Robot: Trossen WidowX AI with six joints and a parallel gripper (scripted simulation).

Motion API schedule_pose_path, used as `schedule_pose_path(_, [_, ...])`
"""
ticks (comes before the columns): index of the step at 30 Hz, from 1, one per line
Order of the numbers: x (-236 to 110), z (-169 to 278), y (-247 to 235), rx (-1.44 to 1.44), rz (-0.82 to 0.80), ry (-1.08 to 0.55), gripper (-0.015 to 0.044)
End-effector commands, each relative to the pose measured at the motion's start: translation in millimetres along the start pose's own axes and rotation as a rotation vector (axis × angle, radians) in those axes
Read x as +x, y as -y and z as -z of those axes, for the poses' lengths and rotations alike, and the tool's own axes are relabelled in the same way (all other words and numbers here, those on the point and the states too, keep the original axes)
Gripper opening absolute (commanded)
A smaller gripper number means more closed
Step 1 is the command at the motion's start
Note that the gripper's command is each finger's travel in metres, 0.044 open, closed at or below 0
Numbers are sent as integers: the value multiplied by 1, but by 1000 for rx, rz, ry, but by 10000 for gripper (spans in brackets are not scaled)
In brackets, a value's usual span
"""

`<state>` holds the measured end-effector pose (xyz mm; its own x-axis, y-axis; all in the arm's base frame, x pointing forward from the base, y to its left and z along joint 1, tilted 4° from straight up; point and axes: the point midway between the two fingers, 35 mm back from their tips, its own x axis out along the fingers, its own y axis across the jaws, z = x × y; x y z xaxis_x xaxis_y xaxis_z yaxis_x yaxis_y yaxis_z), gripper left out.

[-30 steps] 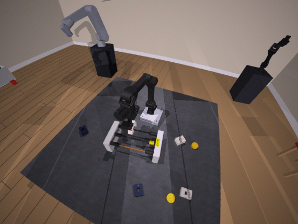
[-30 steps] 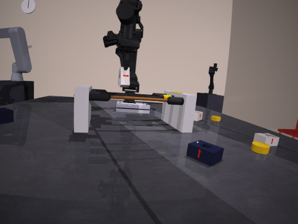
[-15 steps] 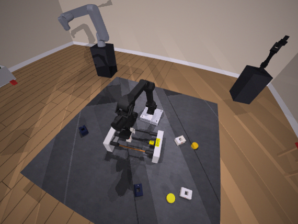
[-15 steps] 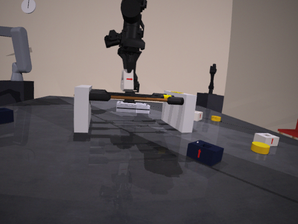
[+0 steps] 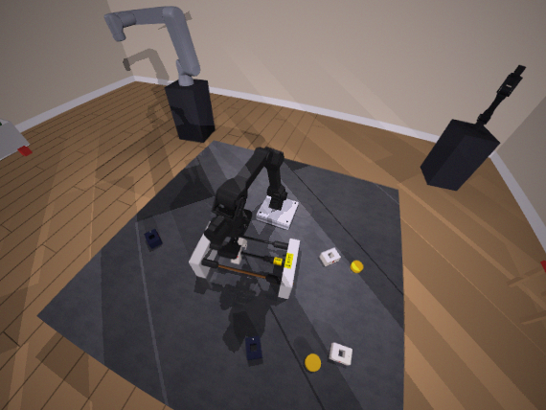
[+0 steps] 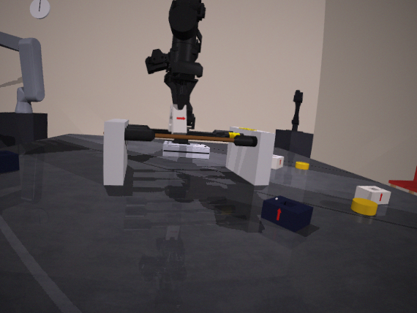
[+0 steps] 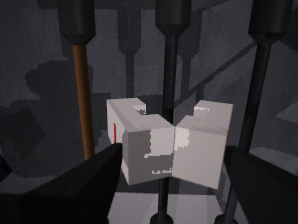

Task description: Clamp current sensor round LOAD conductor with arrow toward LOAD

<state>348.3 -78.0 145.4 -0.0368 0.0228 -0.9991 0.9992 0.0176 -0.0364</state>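
Gripper point(image 6: 181, 118) clamped on the white sensor point(image 6: 178, 119), halves open, over the rods mid-bench, arrow toward the yellow LOAD tag point(image 5: 288, 261). Next: lower it, seemingly astride the middle rod point(image 7: 167, 85), then squeeze.

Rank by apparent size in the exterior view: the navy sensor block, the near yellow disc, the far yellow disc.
1. Navy sensor block, largest.
2. Near yellow disc.
3. Far yellow disc, smallest, but it lies farther from the camera, so the two discs may match.
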Motion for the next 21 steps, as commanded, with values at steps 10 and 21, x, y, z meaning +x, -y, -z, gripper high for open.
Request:
schedule_pose_path(10, [22,1,0,4,-3,-2,0])
schedule_pose_path(21, [29,0,1,0,1,0,0])
